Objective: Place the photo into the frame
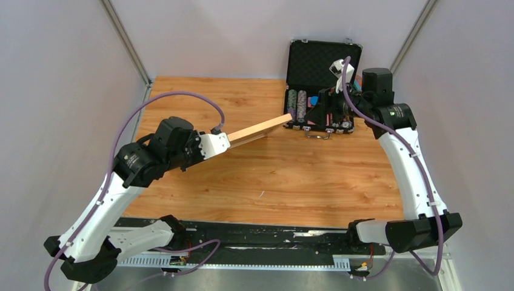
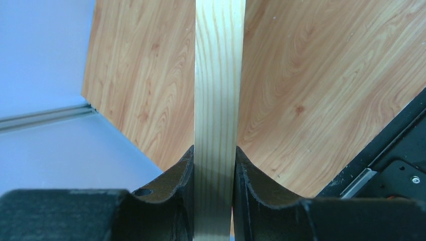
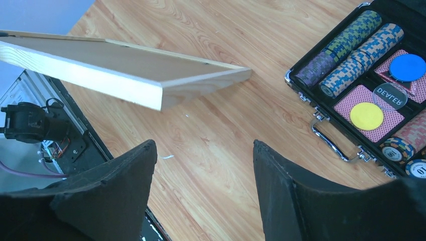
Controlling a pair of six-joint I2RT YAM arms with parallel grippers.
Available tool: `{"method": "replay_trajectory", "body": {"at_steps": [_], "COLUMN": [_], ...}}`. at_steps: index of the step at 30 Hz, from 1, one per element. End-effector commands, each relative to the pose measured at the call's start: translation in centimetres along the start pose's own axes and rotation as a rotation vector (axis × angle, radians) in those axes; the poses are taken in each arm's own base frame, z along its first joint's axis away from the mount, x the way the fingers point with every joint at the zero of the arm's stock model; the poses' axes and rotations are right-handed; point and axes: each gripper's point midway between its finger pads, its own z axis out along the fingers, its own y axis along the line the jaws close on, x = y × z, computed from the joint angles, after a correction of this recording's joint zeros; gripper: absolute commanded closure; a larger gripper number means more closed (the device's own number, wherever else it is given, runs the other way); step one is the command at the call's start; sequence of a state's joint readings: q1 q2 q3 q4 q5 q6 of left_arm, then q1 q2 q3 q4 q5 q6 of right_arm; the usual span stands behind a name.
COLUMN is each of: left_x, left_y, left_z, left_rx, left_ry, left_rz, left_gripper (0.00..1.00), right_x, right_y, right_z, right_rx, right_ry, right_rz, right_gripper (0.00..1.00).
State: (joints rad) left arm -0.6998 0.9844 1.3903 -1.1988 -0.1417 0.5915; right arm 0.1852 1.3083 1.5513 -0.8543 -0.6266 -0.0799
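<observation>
1. Frame, thin light-wood rectangle (image 1: 259,129), hangs edge-on above the wooden table (image 1: 273,182); we see our left gripper (image 2: 213,173) clamping its rail, likely carrying it.
2. Right gripper (image 3: 203,186) gapes empty near the black chip case (image 1: 321,91).
3. Photo: we cannot find it.

Left arm: rises from its base at the near left corner, bends at the elbow and reaches toward the middle of the desk, well above it.
Left wrist: turned so the fingers stand side by side, pointing right and slightly away.
Left hand (image 2: 213,165): clamped on the frame (image 1: 259,130), one finger (image 2: 173,175) on each face of the wooden edge, both pads touching it.
Right arm: climbs from its base at the near right corner, then folds leftward at the far side.
Right wrist: pitched downward.
Right hand (image 3: 203,170): black fingers (image 3: 125,175) spread well apart, nothing between them, hanging above the desk.
</observation>
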Motion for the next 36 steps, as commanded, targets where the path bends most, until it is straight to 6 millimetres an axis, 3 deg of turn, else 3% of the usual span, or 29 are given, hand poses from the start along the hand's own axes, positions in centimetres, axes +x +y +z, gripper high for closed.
{"method": "replay_trajectory", "body": {"at_steps": [1,10,17,22,28,36], "left_x": [-0.8,-0.5,-0.7,-2.2,-4.4,-7.6], "left_y": [4.0,5.6,7.8,8.7,10.3,11.0], "left_z": [-1.2,1.9,3.6,4.7,4.4,4.6], "left_rx": [-0.175,-0.155,-0.100,-0.053,-0.054,0.023], "left_ry": [-0.045,-0.022,-0.062,-0.106,-0.163,-0.254], "left_rz": [-0.044,-0.223,-0.467,-0.564,-0.623,-0.746], "left_gripper": [1.00,1.00,1.00,1.00,1.00,1.00], "right_x": [-0.9,-0.8,-0.6,-0.4,-0.2,0.0], "right_y": [-0.1,-0.5,-0.6,-0.6,-0.7,-0.7], "right_z": [0.3,0.6,0.8,1.1,1.3,1.6], "right_rx": [-0.021,-0.019,-0.030,-0.044,-0.050,-0.066], "right_ry": [-0.032,-0.027,-0.023,-0.016,-0.011,-0.005], "right_rz": [0.004,0.019,0.030,0.040,0.046,0.058], "right_gripper": [0.32,0.32,0.32,0.32,0.32,0.33]}}
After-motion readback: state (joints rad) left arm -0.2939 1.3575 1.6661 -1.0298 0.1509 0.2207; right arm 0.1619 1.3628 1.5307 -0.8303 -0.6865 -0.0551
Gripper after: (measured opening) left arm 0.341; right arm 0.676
